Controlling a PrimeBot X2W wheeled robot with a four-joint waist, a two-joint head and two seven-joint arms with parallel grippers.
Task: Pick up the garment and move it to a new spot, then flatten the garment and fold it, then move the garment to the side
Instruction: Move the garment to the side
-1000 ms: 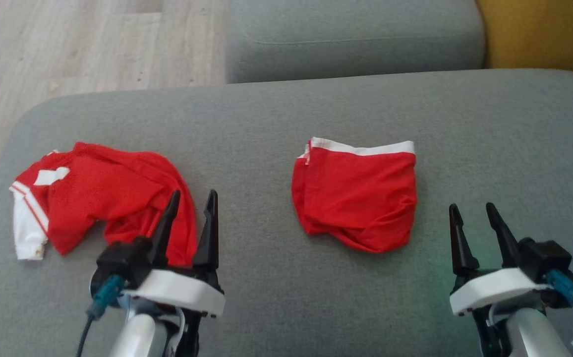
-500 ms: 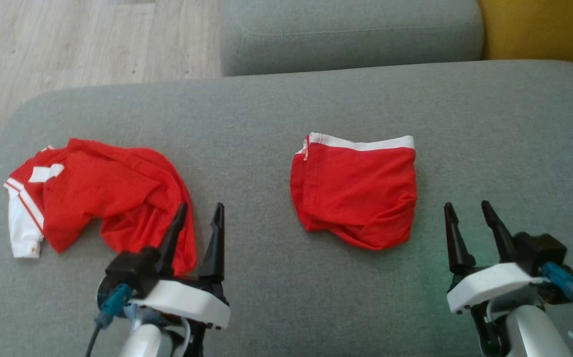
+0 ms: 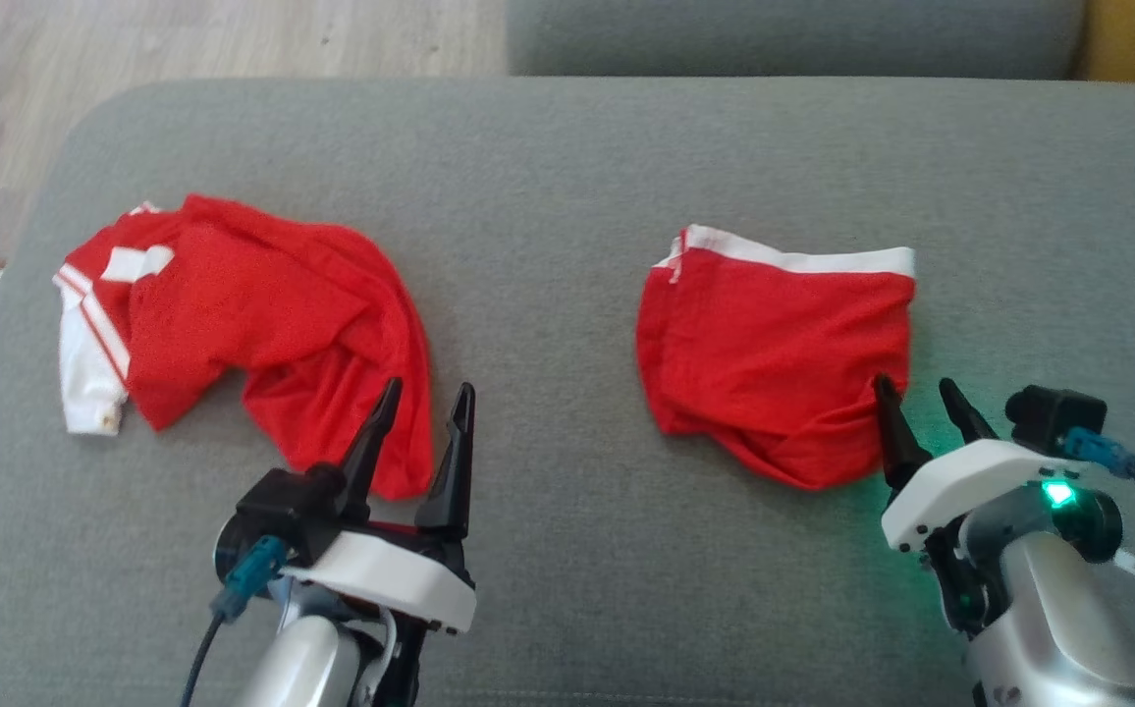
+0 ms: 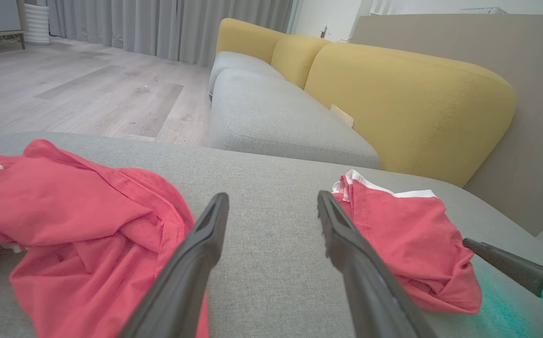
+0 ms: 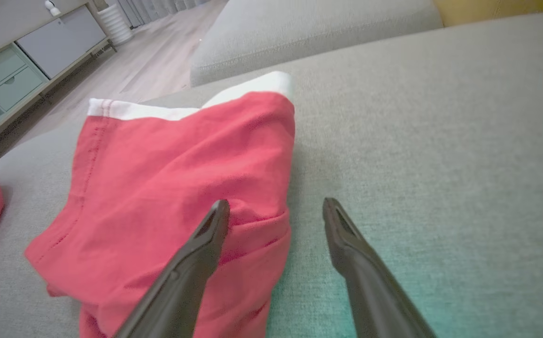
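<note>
Head view: jersey (image 3: 234,314) lies bunched up on left of grey seat (image 3: 548,177), L gripper (image 3: 430,386) just by its near edge
L wrist: fingers apart, empty
R wrist: R gripper (image 5: 276,201) apart, empty, at edge of red shorts (image 5: 159,178)

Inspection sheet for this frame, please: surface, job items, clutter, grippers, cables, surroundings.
Surface: grey sofa cushion.
Job's things: red jersey, crumpled at the left, white sleeve showing, not held; smaller red garment with white band, at the right.
Clutter: none.
Grippers: left gripper open, by the jersey's near edge; right gripper open, at the smaller garment's near corner.
Cables: blue-plugged cable at each wrist.
Surroundings: wood floor, yellow sofa back, grey curtains.
</note>
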